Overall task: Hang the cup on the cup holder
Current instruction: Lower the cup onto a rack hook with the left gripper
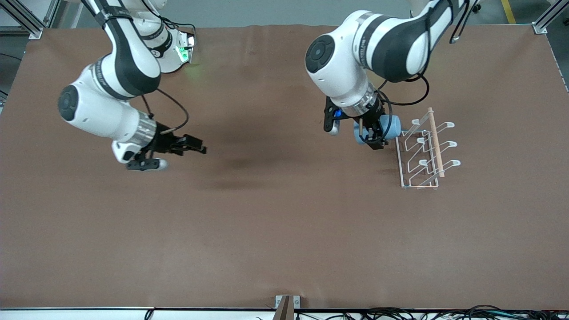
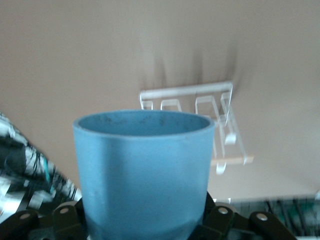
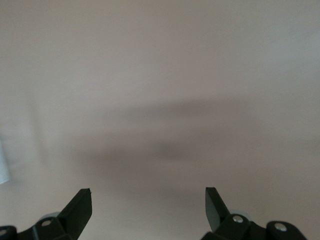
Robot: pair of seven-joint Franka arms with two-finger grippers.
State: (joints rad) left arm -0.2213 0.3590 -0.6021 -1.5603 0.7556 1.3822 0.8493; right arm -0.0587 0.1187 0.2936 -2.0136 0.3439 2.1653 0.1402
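Light-blue, the cup (image 1: 392, 126) was clamped sideways by the left gripper (image 1: 372, 134), mouth aimed at the cup holder (image 1: 424, 151) beside it, seemingly for threading. The right gripper (image 1: 189, 146) was moving, fingers spread.

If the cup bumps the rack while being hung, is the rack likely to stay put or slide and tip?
The rack is thin open wire with a wooden rod on top, so it is probably light and may slide on the smooth table. Its wide rectangular base suggests it resists tipping. The left gripper holds the cup beside it; the right gripper is moving, open.
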